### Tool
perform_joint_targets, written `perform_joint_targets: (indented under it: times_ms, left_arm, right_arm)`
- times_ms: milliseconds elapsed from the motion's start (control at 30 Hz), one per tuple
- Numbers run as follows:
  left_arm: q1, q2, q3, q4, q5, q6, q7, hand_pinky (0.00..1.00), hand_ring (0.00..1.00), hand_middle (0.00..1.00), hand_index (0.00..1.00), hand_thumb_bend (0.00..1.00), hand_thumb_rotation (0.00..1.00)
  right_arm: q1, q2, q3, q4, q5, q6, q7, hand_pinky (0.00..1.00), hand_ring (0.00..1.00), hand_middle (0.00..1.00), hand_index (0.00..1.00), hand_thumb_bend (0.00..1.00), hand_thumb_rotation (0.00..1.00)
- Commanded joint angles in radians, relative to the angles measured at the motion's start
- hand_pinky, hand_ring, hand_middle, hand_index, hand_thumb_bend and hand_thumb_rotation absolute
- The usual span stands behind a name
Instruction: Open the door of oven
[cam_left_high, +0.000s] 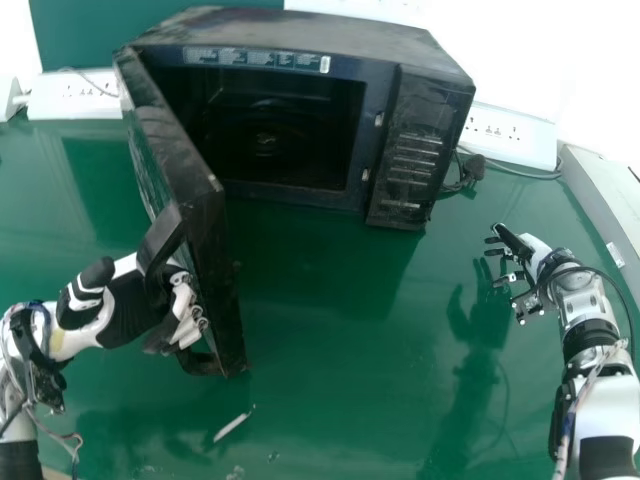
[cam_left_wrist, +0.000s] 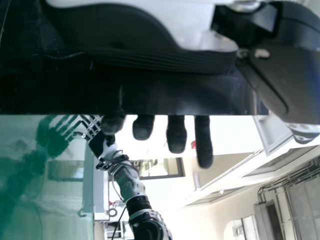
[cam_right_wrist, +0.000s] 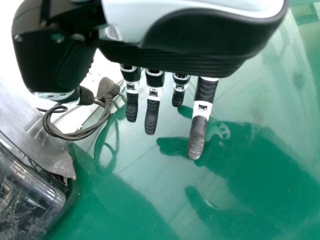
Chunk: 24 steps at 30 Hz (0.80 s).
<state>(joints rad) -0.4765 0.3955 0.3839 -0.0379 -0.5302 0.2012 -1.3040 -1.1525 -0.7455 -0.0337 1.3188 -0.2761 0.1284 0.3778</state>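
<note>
"Black oven (cam_left_high: 300, 32), back of the green table (cam_left_high: 320, 330); door (cam_left_high: 218, 270) swung wide on the robot's L side. What's the L hand (cam_left_high: 128, 310) up to?"

"Fingers curled round the handle (cam_left_high: 158, 243). R hand (cam_left_high: 540, 252) relaxed, fingers straightish, well apart from the oven."

"Tips for this bit, pls?"

"Follow the door's arc, w/ wrist easy, or the oven may skid. Looks abt done, IMO; then uncurl fully & slip clear of the loop before backing off, so nothing drags."

"Count?"

"1 oven, 1 door, 1 handle, 2 robot hands, min. 2 power strips (cam_left_high: 78, 97), 1 table."
</note>
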Motion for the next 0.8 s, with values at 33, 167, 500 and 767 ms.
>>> perform_joint_targets:
  times_ms: [33,167,500,767]
  left_arm:
    - [-0.097,-0.016,0.28,-0.121,-0.222,-0.31,0.111,0.07,0.12,0.19,0.32,0.68,0.51]
    - [-0.087,0.038,0.315,-0.116,-0.25,-0.243,0.102,0.06,0.1,0.18,0.34,0.74,0.58]
    - [-0.096,0.108,0.386,-0.095,-0.301,-0.225,0.059,0.07,0.12,0.19,0.36,0.72,0.67]
    - [-0.09,0.134,0.482,-0.023,-0.412,-0.163,0.012,0.04,0.07,0.15,0.31,0.8,0.68]
  right_arm:
    - [0.06,0.012,0.006,0.044,0.0,0.045,0.043,0.85,0.81,0.82,0.86,0.53,0.56]
    - [0.06,0.005,0.019,0.046,-0.011,0.037,0.077,0.85,0.82,0.84,0.87,0.56,0.6]
    - [0.062,0.013,0.0,0.045,0.007,0.043,0.048,0.75,0.78,0.83,0.87,0.54,0.59]
    - [0.064,0.01,0.004,0.043,0.002,0.027,0.059,0.75,0.79,0.83,0.88,0.5,0.62]
